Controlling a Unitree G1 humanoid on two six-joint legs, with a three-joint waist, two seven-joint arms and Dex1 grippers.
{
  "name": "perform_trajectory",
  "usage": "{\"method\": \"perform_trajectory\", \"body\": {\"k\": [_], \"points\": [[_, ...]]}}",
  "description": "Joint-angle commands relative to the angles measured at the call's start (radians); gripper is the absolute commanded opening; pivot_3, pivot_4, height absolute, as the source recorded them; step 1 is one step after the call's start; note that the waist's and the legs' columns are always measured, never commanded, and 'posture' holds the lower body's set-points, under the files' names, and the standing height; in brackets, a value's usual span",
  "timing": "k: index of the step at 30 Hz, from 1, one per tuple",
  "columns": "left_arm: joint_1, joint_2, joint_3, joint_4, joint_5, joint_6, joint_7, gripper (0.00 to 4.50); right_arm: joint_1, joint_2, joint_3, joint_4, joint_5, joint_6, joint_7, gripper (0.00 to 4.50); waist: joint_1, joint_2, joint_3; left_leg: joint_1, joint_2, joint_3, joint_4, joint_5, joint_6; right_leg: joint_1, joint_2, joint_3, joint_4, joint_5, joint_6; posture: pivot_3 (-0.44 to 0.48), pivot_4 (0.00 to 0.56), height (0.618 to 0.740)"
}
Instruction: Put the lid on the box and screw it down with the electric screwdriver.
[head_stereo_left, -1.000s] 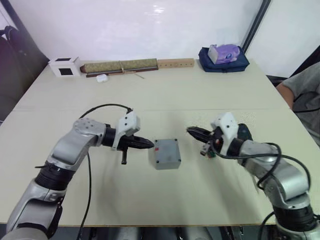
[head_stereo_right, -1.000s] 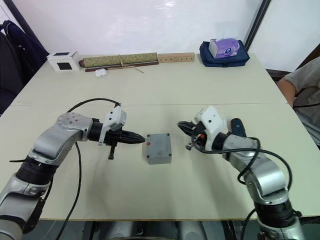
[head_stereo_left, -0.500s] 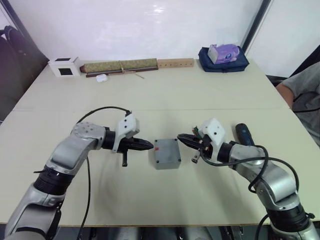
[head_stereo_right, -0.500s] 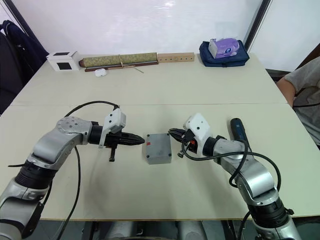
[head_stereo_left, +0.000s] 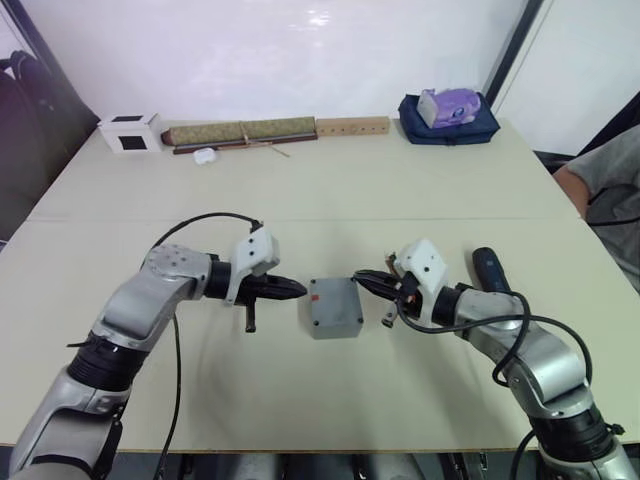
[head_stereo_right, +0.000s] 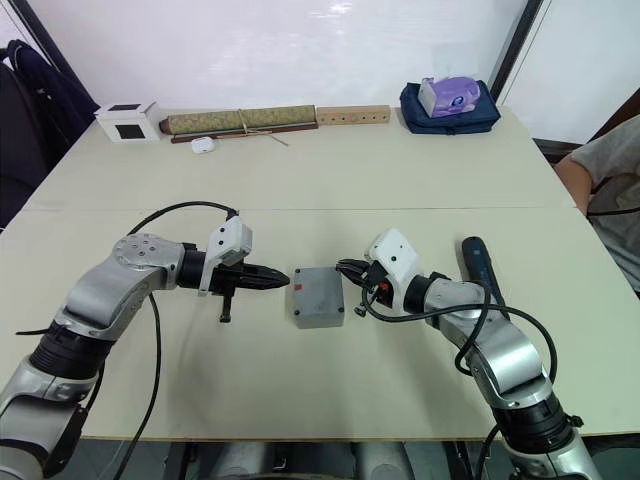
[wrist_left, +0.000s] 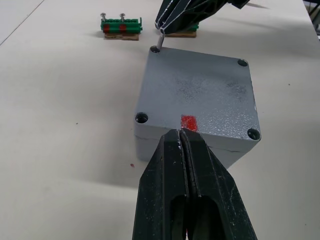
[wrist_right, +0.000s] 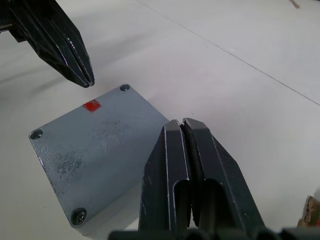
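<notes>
Lid already seated on box mid-surface, flanked by left gripper and right gripper, both pressed together, left empty, right holding a screw at a corner hole of the lid; best next to let screw go into that hole, keeping box steady.

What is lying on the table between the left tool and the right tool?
The box, with the lid already on top, sits between the left tool and the right tool. Both eye views show this; both tools are shut at its opposite sides.

beige table, grey box, electric screwdriver
</notes>
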Motion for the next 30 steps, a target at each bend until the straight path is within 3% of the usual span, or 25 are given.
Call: {"method": "perform_trajectory", "body": {"k": [1, 13, 14, 15, 18, 19, 20, 23, 25, 29, 30], "points": [[0.0, 0.004, 0.008, -0.031, -0.005, -0.003, 0.001, 0.0, -0.007, 0.002, 0.001, -0.009, -0.004, -0.014, 0.005, 0.01, 0.0, 0.0, 0.0, 0.0, 0.0, 0.0, 0.0, 0.0, 0.0, 0.0, 0.0, 0.0, 0.0, 0.0, 0.0, 0.0, 0.15, 0.74], [-0.002, 0.0, 0.002, -0.021, 0.001, -0.009, 0.003, 0.0, -0.023, 0.013, 0.017, 0.016, -0.016, -0.016, 0.009, 0.01, 0.0, 0.0, 0.0, 0.0, 0.0, 0.0, 0.0, 0.0, 0.0, 0.0, 0.0, 0.0, 0.0, 0.0, 0.0, 0.0, 0.15, 0.74], [-0.003, -0.001, 0.002, -0.02, 0.001, -0.009, 0.003, 0.0, -0.024, 0.012, 0.016, 0.017, -0.016, -0.016, 0.01, 0.54, 0.0, 0.0, 0.0, 0.0, 0.0, 0.0, 0.0, 0.0, 0.0, 0.0, 0.0, 0.0, 0.0, 0.0, 0.0, 0.0, 0.15, 0.74], [-0.003, -0.001, 0.002, -0.019, 0.002, -0.009, 0.003, 0.0, -0.025, 0.011, 0.015, 0.018, -0.015, -0.015, 0.011, 0.68, 0.0, 0.0, 0.0, 0.0, 0.0, 0.0, 0.0, 0.0, 0.0, 0.0, 0.0, 0.0, 0.0, 0.0, 0.0, 0.0, 0.15, 0.74], [-0.005, -0.003, 0.002, -0.016, 0.002, -0.009, 0.004, 0.0, -0.028, 0.007, 0.007, 0.017, -0.013, -0.009, 0.014, 2.03, 0.0, 0.0, 0.0, 0.0, 0.0, 0.0, 0.0, 0.0, 0.0, 0.0, 0.0, 0.0, 0.0, 0.0, 0.0, 0.0, 0.15, 0.74], [-0.006, -0.005, 0.003, -0.015, 0.0, -0.008, 0.004, 0.0, -0.031, 0.004, -0.001, 0.014, -0.011, -0.004, 0.012, 2.28, 0.0, 0.0, 0.0, 0.0, 0.0, 0.0, 0.0, 0.0, 0.0, 0.0, 0.0, 0.0, 0.0, 0.0, 0.0, 0.0, 0.15, 0.74], [-0.008, -0.008, 0.008, -0.017, -0.005, -0.006, 0.005, 0.0, -0.033, -0.004, -0.015, 0.007, -0.005, 0.006, 0.012, 2.83, 0.0, 0.0, 0.0, 0.0, 0.0, 0.0, 0.0, 0.0, 0.0, 0.0, 0.0, 0.0, 0.0, 0.0, 0.0, 0.0, 0.15, 0.74], [-0.016, -0.017, 0.014, -0.017, -0.012, -0.001, 0.006, 0.0, -0.04, -0.015, -0.059, -0.004, 0.021, 0.035, 0.008, 2.83, 0.0, 0.0, 0.0, 0.0, 0.0, 0.0, 0.0, 0.0, 0.0, 0.0, 0.0, 0.0, 0.0, 0.0, 0.0, 0.0, 0.15, 0.74], [-0.04, -0.032, 0.015, -0.027, -0.02, -0.008, 0.004, 0.0, -0.069, -0.021, -0.212, -0.024, 0.135, 0.194, -0.035, 2.83, 0.001, 0.0, 0.0, 0.0, 0.0, 0.0, 0.0, 0.0, 0.0, 0.0, 0.0, 0.0, 0.0, 0.0, 0.0, 0.0, 0.15, 0.74], [-0.093, -0.054, -0.001, -0.056, -0.038, -0.03, -0.038, 0.0, -0.125, -0.18, -0.398, 0.01, 0.245, 0.496, -0.032, 2.83, 0.008, 0.0, 0.0, -0.001, 0.0, -0.002, 0.0, 0.0, 0.0, 0.0, -0.002, 0.0, 0.0, 0.0, 0.0, 0.0, 0.15, 0.74], [-0.106, -0.057, -0.01, -0.057, -0.032, -0.043, -0.048, 0.0, -0.142, -0.218, -0.433, 0.029, 0.265, 0.552, -0.03, 3.36, 0.007, 0.0, 0.0, -0.001, 0.0, -0.002, 0.0, 0.0, 0.0, 0.001, -0.003, 0.0, -0.001, 0.0, 0.0, 0.0, 0.15, 0.74]]}}
